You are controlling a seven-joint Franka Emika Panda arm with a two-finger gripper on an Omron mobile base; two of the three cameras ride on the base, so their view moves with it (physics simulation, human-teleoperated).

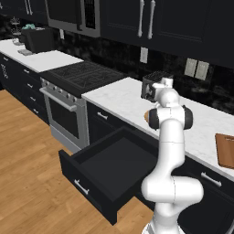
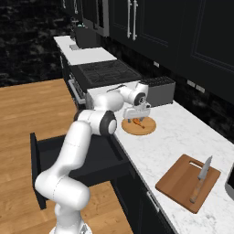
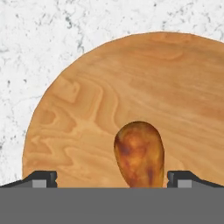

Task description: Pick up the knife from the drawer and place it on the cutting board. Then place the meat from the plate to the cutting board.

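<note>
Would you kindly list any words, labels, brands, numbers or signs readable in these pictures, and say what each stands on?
None: no readable text in any view.
The knife, cutting board, wooden plate, meat and drawer front are all unmarked.
The stove knobs are too small to show markings.

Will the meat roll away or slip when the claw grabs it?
It might slip a bit: the meat looks rounded, smooth and glossy, and narrower at one end. It probably won't roll far, since it lies flat on the wooden plate. The open claw sits on both sides of it, which should help.
</note>
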